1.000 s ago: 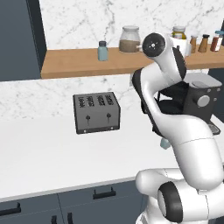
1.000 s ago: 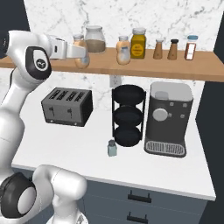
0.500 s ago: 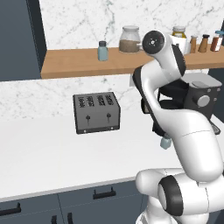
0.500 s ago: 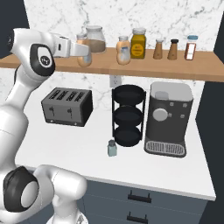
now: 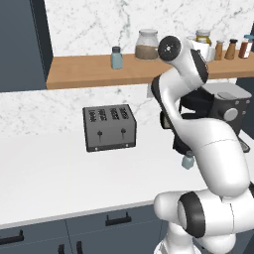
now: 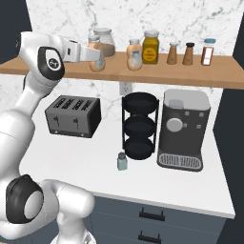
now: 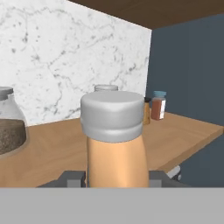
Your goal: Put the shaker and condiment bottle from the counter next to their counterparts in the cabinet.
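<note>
My gripper (image 6: 96,58) is shut on the amber-orange condiment bottle (image 6: 97,61), holding it upright over the wooden shelf board (image 6: 157,71), in front of the glass jar. In the hand view the bottle (image 7: 115,151) with its pale cap stands between my fingertips (image 7: 72,177). Its counterpart bottle (image 6: 134,55) stands a little to the right on the shelf. The blue-grey shaker (image 6: 122,161) rests on the counter by the black tiered rack; the left base view shows the same shaker (image 5: 188,160) beside my arm. The counterpart shaker (image 5: 116,57) sits on the shelf further left.
A glass jar of brown grains (image 6: 105,41), a yellow jar (image 6: 151,46) and slim spice bottles (image 6: 189,54) line the shelf. On the counter stand a toaster (image 6: 74,116), a black tiered rack (image 6: 139,132) and a coffee machine (image 6: 183,128).
The held bottle has shifted slightly to the right along the shelf, toward its counterpart. The shaker on the counter has not moved.
</note>
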### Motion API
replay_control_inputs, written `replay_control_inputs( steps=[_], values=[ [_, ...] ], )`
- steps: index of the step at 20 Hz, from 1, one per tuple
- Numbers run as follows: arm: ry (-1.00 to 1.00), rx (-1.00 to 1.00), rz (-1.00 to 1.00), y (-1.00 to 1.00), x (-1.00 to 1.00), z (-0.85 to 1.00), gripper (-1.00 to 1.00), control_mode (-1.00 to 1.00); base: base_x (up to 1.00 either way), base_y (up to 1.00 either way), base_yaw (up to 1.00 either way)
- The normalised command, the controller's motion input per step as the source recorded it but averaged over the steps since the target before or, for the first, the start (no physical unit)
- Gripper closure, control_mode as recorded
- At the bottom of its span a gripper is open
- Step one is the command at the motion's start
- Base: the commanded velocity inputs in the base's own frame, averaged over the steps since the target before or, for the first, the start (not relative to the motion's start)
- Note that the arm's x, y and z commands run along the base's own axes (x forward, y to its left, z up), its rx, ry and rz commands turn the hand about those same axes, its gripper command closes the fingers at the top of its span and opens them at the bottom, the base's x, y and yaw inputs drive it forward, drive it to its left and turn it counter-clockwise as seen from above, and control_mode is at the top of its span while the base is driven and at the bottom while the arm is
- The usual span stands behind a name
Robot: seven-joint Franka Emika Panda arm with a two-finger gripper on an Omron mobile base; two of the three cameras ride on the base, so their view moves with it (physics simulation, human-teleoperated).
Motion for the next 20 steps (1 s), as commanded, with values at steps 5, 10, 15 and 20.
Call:
replay_control_inputs(
  steps=[5, 10, 15, 20],
  values=[
    [0.0, 0.0, -0.04, 0.0, 0.21, -0.06, 1.0, -1.0, 0.0, 0.0, 0.0],
    [0.0, 0.0, -0.03, -0.11, 0.24, 0.0, 1.0, -1.0, 0.0, 0.0, 0.0],
    [0.0, 0.0, -0.02, -0.23, 0.19, 0.0, 1.0, -1.0, 0.0, 0.0, 0.0],
    [0.0, 0.0, 0.0, -0.03, 0.2, -0.09, 1.0, -1.0, 0.0, 0.0, 0.0]
  ],
)
